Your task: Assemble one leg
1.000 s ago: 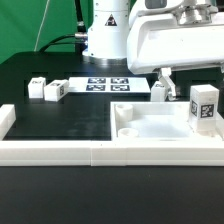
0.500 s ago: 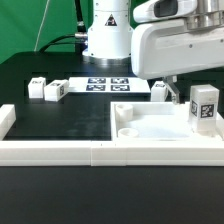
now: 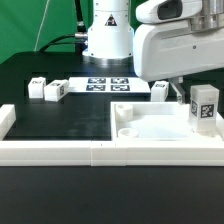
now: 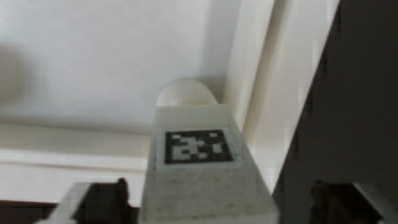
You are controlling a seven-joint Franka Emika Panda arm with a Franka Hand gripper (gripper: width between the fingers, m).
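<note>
leg (image 3: 204,106) upright on white tabletop piece (image 3: 150,126), near table (image 3: 60,118) edge at exterior view's right | gripper (image 4: 222,198) wide, straddling leg

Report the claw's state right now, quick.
Claw: open. Its fingers stand on either side of the leg, with a gap showing on each side, and nothing is gripped.

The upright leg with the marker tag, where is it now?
In the exterior view the upright leg stands at that view's far right, on the right end of the white tabletop; another leg sits just to its left, by the marker board.
</note>
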